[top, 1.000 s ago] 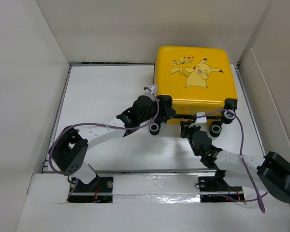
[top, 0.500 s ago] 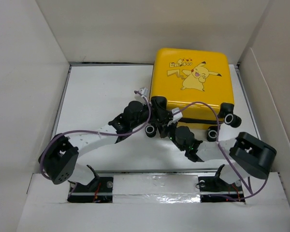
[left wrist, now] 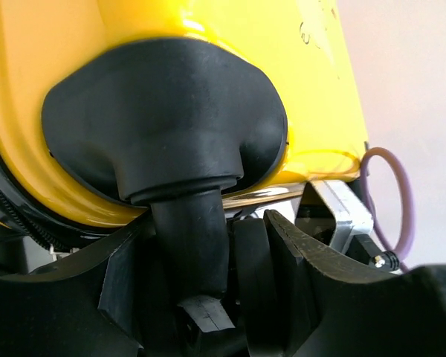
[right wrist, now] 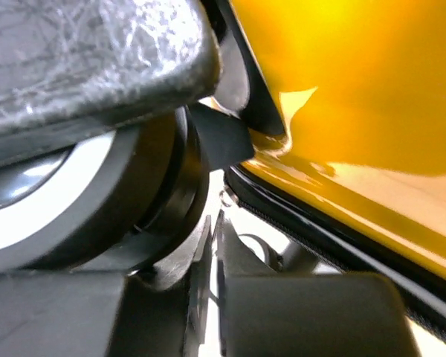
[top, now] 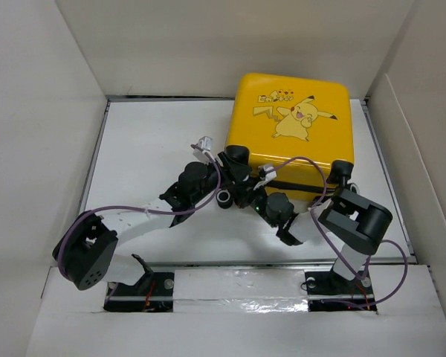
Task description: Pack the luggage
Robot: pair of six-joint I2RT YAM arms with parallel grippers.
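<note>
We are pressed right up against the luggage (right wrist: pixel 372 82), its yellow shell filling the upper right. A black zipper (right wrist: pixel 342 245) runs slantwise under it. At left we see a black wheel (right wrist: pixel 82 201) with a pale hub, below a grey crinkled surface (right wrist: pixel 89 59) we cannot identify. The right gripper (right wrist: pixel 212 260) is blurred, only a thin slit between its dark fingers.

1. Flat white worktop (top: pixel 156 141), matte, evenly lit.
2. Plain off-white panel walls box it in on three sides: back wall (top: pixel 230 44), left wall (top: pixel 30 149), right wall (top: pixel 431 163).
3. Crinkled silver tape strip (top: pixel 238 286) runs along the near edge.
4. Light is soft and diffuse; shadows are faint.
</note>
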